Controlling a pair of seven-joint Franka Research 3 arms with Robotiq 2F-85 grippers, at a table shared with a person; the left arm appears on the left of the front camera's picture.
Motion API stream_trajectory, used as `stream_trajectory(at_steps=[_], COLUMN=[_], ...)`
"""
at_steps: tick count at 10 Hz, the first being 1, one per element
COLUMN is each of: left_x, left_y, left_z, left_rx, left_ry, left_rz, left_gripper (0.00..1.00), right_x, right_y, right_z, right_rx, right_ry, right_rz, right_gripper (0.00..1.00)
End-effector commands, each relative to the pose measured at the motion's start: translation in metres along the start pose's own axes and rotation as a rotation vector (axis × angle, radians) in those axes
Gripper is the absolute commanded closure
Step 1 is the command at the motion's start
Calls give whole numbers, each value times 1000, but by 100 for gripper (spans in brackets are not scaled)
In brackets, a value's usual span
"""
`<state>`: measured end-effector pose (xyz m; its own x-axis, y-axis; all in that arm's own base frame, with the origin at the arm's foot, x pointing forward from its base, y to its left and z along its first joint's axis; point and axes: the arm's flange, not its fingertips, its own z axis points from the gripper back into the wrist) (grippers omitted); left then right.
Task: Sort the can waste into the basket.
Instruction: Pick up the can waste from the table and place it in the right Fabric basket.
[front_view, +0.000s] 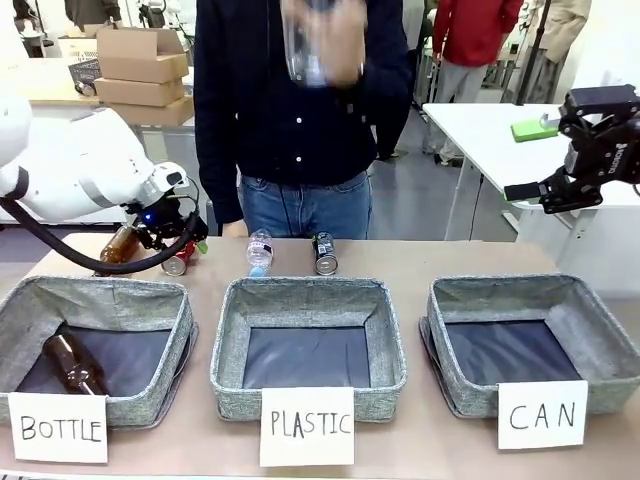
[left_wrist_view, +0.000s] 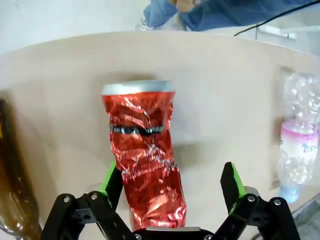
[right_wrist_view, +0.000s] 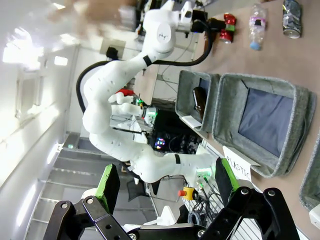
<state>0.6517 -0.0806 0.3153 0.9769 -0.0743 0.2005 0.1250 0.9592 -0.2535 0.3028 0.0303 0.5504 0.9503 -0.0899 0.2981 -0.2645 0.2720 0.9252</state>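
Red can (left_wrist_view: 145, 155): badly crumpled, with a creased shiny red skin, a dark band across the middle and a silver rim at its far end. It lies on the bench (front_view: 420, 262), far off to the left of the CAN basket (front_view: 500, 292) and behind it.

Left pincer (left_wrist_view: 171, 172): spread wide around the can's near end. One green pad (left_wrist_view: 109, 176) is just beside the can and the other stands apart, so it is not clamped on it.

Dark can (front_view: 325, 253): black body, silver ends, lying on its side on the bench. It is left of and behind the CAN basket, nearer to it than the red one.

CAN basket: square, grey fabric, dark lining, white handwritten sign on its front.

Right pincer (right_wrist_view: 166, 172): wide open, holding nothing, up in the air behind the basket.
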Motion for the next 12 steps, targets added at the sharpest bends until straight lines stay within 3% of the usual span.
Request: stream_trajectory(at_steps=[1,2,3,4,5,7,8,9,12], left_x=[8,8,8,8,7,6,5,4,-8], left_y=[-2,-4,-5,-5,-5,-5,-5,-4,-3], left_z=[0,-1,-3,-4,-5,-5,-4,0,29], left_rx=[50,90,85,86,96,106,107,104,68], left_ry=[-23,-13,-18,-14,-17,-20,-24,-34,-96], left_rz=[31,21,28,32,32,32,36,50,71], left_gripper=[0,16,58,73,100,100,95,100,100], right_x=[3,3,3,3,3,3,3,3,3], right_y=[0,0,0,0,0,0,0,0,0], right_z=[-3,-3,-3,-3,-3,-3,-3,-3,-3], right_rx=[27,27,27,27,27,27,27,27,27], right_ry=[-8,-8,-8,-8,-8,-8,-8,-8,-8], right_rz=[25,25,25,25,25,25,25,25,25], right_gripper=[0,0,0,0,0,0,0,0,0])
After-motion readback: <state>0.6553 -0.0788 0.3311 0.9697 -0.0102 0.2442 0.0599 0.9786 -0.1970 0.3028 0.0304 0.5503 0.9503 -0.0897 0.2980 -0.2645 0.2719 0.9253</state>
